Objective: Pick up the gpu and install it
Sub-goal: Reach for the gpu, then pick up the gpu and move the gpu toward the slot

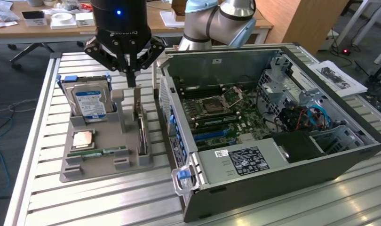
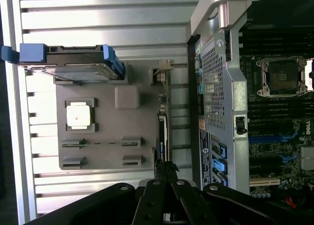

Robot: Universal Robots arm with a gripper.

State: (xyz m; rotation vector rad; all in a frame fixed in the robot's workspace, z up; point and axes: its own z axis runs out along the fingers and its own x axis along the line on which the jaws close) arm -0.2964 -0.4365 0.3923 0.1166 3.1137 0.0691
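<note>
The claw point(image 1: 132, 82) is shut tight and hangs just above one end of the gpu point(image 1: 142, 134). The gpu stands on its thin side in the gray tray point(image 1: 99, 162) on the worktop point(image 1: 40, 188). It is along the tray's edge beside the open computer case point(image 1: 291, 181).

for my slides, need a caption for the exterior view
Shut gripper at the top of the gpu, which stands on edge in the grey holder beside the open case.
</note>
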